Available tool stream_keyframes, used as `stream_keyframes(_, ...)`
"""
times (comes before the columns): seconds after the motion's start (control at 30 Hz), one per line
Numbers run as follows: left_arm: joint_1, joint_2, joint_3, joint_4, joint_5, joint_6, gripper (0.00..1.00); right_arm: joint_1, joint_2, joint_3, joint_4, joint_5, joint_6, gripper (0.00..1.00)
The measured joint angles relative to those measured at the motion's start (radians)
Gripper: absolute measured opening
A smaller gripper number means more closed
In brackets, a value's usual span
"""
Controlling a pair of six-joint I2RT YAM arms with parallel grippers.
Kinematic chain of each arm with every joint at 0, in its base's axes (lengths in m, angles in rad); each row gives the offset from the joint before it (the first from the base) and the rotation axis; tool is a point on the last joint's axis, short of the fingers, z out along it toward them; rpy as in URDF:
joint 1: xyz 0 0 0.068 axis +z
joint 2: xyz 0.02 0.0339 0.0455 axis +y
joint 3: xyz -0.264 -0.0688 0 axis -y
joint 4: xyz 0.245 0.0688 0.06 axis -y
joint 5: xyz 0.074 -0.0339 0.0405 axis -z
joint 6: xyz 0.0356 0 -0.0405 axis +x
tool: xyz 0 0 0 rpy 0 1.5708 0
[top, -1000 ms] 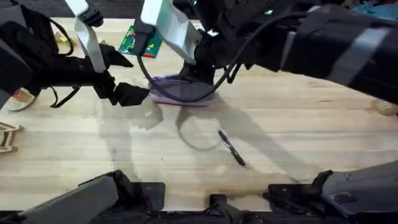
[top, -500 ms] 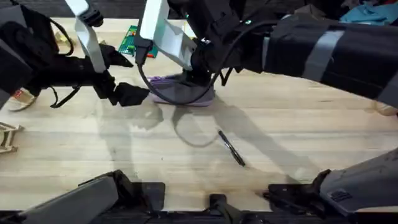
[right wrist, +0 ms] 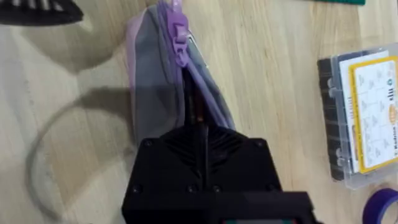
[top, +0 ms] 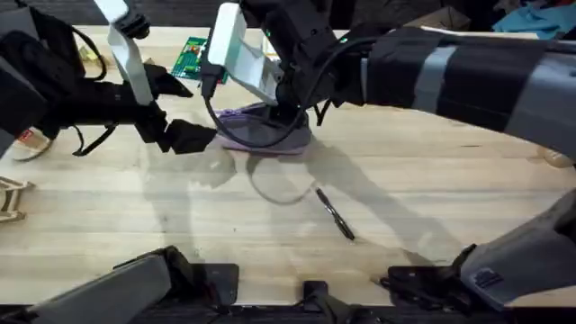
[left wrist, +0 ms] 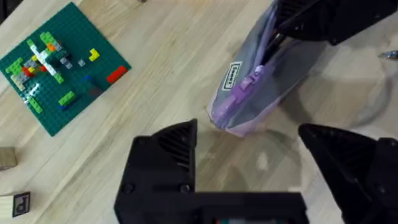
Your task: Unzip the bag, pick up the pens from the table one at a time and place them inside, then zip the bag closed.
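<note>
The right gripper (right wrist: 200,134) is closed on a thin pen, lowering it into the open mouth of the soft lilac-purple pencil pouch with a grey side panel (top: 263,129), its black fingers together over the opening. The pouch lies on the far middle of the light wooden worktop of pale joined planks (top: 432,180). The left gripper (left wrist: 249,155) hangs just beside the pouch's end, its fingers spread apart and holding nothing. The slim black pen with a clip (top: 334,214) lies on the worktop nearer the arm bases, well apart from the pouch. Judged from this, the unzipping step is done and a pen is being placed in the pouch; the zip appears parted near the right gripper. Loading the pens and zipping shut are not yet done.
</note>
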Motion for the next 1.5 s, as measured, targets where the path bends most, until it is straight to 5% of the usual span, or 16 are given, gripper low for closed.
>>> stream_keyframes(0.47, 0.000, 0.000, 0.000, 0.000, 0.000, 0.000, 0.993, -0.006, 0.088, 0.001, 0.012, 0.004, 0.000, 0.064)
stream_keyframes(0.67, 0.000, 0.000, 0.000, 0.000, 0.000, 0.000, 0.993, -0.009, 0.088, 0.001, 0.007, 0.015, -0.003, 0.901)
stream_keyframes(0.7, 0.000, 0.000, 0.000, 0.000, 0.000, 0.000, 0.993, -0.010, 0.088, 0.002, 0.010, 0.019, -0.007, 0.972)
stream_keyframes(1.17, 0.000, 0.000, 0.000, 0.000, 0.000, 0.000, 0.993, -0.012, 0.084, 0.015, -0.028, 0.019, -0.005, 0.998)
stream_keyframes(1.5, 0.000, 0.000, 0.000, 0.000, 0.000, 0.000, 0.994, -0.007, -0.217, 0.015, -0.284, 0.035, 0.215, 0.999)
